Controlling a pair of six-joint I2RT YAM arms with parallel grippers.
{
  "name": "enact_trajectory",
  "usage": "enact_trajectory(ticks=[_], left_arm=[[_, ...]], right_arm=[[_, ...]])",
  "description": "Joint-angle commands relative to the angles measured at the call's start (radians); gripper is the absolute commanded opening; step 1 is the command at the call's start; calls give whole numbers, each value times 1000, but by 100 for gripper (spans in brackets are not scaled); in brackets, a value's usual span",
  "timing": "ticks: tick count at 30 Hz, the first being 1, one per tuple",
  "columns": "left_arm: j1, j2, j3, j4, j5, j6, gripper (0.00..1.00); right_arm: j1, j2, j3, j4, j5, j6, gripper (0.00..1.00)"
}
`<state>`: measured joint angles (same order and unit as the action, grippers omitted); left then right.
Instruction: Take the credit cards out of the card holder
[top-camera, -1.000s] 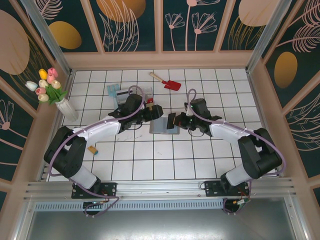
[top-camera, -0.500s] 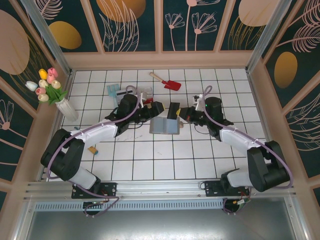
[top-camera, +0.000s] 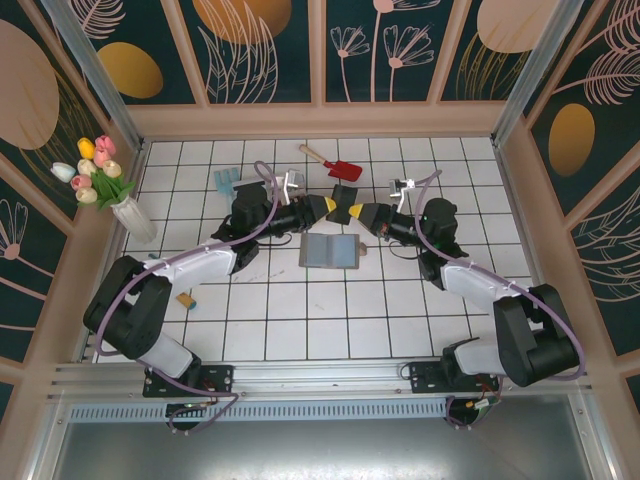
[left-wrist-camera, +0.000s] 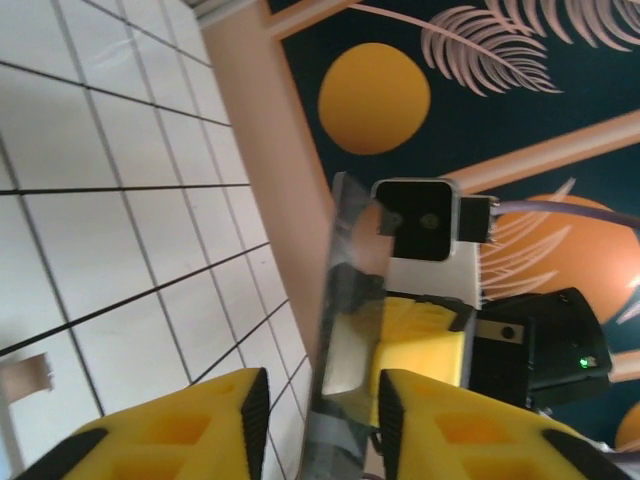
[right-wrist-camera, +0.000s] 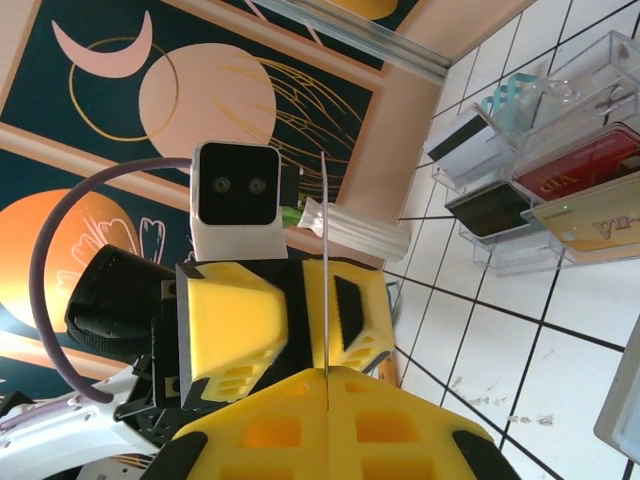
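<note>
1. My right claw (right-wrist-camera: 326, 374): I am clamping it fully closed on a thin black plastic credit card (left-wrist-camera: 345, 300) and holding the card on edge in the air. My right wrist camera is catching the card as a hairline rising from between my yellow fingers. My left wrist camera is showing its glossy broad face.

2. My left claw (left-wrist-camera: 322, 390): I am bracketing the opposite end of the same card, one yellow finger on each side. I am not actually pinching it yet: the right wrist view is showing a dark sliver between one finger and the card.

3. Grey-blue bifold card holder (top-camera: 325, 251): the overhead camera is showing it lying open and flat on the white tiled table (top-camera: 300, 330), just on the near side of where my two claws are meeting.

4. Clear plastic divided tray (right-wrist-camera: 612, 52): my right wrist camera is showing its compartments.
   - A red card (right-wrist-camera: 590, 165) is carrying lettering that reads VIP.
   - A black card (right-wrist-camera: 495, 205) is sitting beside it.
   - A cream-yellow card (right-wrist-camera: 590, 222) is bearing letters too cut off to read.
   - A white card with a black stripe (right-wrist-camera: 468, 140) is standing at the far end.

5. Red toy shovel with a wooden handle (top-camera: 338, 166): it is lying beyond my claws.

6. White vase of tulips (top-camera: 128, 215): it is standing at the left edge of the table.
</note>
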<state>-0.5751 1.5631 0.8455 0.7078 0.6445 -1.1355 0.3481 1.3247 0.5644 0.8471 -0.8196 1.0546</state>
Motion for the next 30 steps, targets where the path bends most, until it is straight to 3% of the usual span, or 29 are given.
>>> enact_trajectory(ticks=[1,5,11,15,21,26,30], left_arm=[[-4,17,39,137,63,-37,33],[-4,23,48,124,60,-17,28],[-4,48,83,132,78,-17,11],[14,40,96,77,84,30,5],[101,9,193,-181,110,222,0],[133,4,384,-683,-76,663,0],[151,49,509,-892,-236,913,0]], right_arm=[[-4,-27,-14,96,-37,25,0],[-4,-23,-17,130,-44,40,0],[-3,-16,-4,130,-58,38,0],[-18,-26,35,-24,-62,-32,0],[-74,-55,164,-389,15,-266,66],[-114,-50,269,-660,100,-490,86],[-169,-48,286,-701,109,-526,96]])
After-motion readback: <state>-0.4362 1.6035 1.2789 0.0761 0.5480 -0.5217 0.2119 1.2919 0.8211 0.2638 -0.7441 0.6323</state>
